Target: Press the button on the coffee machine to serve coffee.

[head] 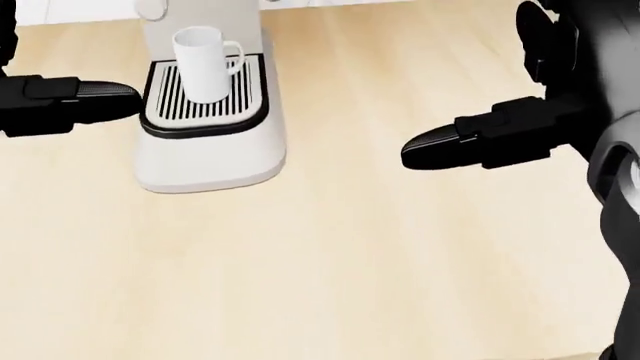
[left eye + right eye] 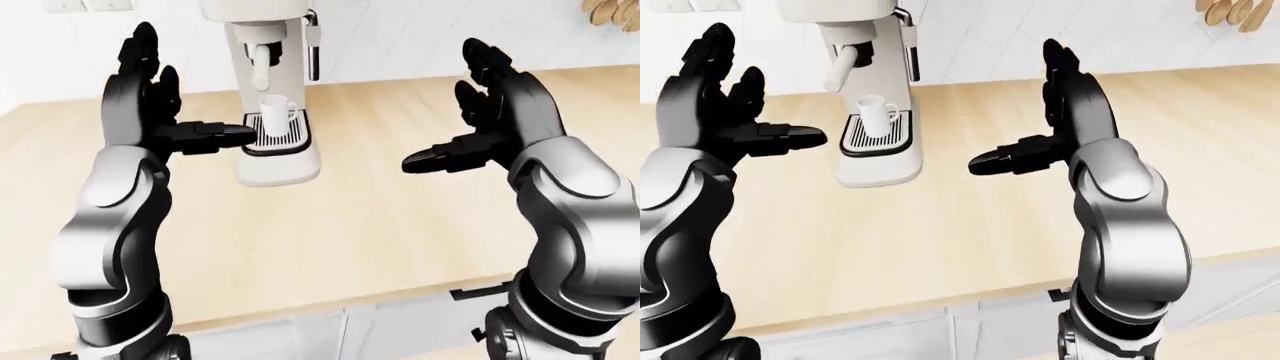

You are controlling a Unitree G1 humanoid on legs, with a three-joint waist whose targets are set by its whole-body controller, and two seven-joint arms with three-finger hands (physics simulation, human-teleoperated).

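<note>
A: Where do we stand with the coffee machine (image 2: pixel 272 97)?

B: It sits left of centre on the wooden counter (image 2: pixel 400 195), against the white wall. A white mug (image 2: pixel 276 115) is upright on its drip tray (image 1: pixel 205 101), under the spout (image 2: pixel 260 67).

A: And our hands?

B: Both are raised and spread, holding nothing. Our left hand (image 2: pixel 150 112) hovers just left of the machine, its thumb reaching toward the tray's edge; whether it touches, we cannot tell. Our right hand (image 2: pixel 495 112) hangs well to the right, over bare counter.

A: How do we expect the machine to handle?

B: We judge it stiff and fairly heavy, unlikely to slide under a light push. We shouldn't grasp it at all; one fingertip on the button should do. The mug looks light and breakable, so we'd keep clear of it.

A: Can we see the button?

B: Not clearly. The top of the machine is cut off in every view.

A: Any brand or writing?

B: We can read none on the machine or the mug.
</note>
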